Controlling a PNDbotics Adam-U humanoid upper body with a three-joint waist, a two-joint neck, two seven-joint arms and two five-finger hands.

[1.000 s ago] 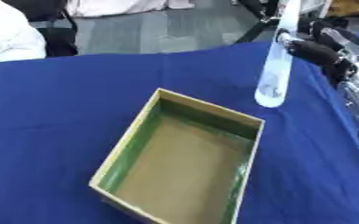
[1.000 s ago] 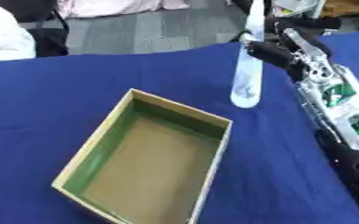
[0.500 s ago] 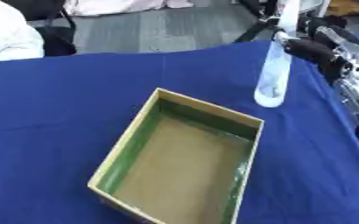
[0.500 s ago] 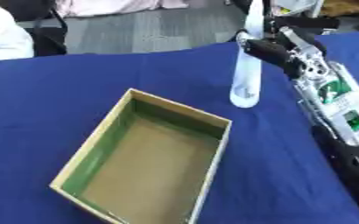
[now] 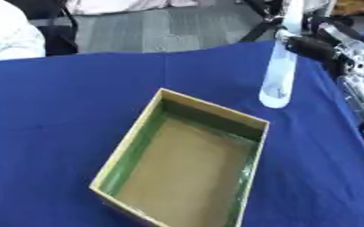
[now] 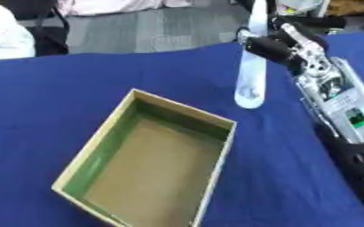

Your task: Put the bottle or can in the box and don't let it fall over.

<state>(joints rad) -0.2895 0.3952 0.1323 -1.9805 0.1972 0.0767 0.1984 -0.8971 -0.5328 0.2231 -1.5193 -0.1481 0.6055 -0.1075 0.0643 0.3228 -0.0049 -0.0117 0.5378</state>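
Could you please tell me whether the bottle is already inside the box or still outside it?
Outside. The right robot hand is open around the clear bottle, which stands upright beyond the far right corner of the open, empty box.

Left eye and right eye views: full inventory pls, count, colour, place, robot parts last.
bottle: 1, clear plastic, tall and slim, standing upright on the cloth just past the box's far right corner, not in the box.
box: 1, open top, tan cardboard with green inner walls, nothing in it, centre of the table, set askew.
tablecloth: 1, blue, covers the table.
floor: grey, beyond the table's far edge.
right hand: 1, black, upper right, fingers open on either side of the bottle's upper part.
right forearm: 1, silver and black, down the right edge.
left hand: not in view.
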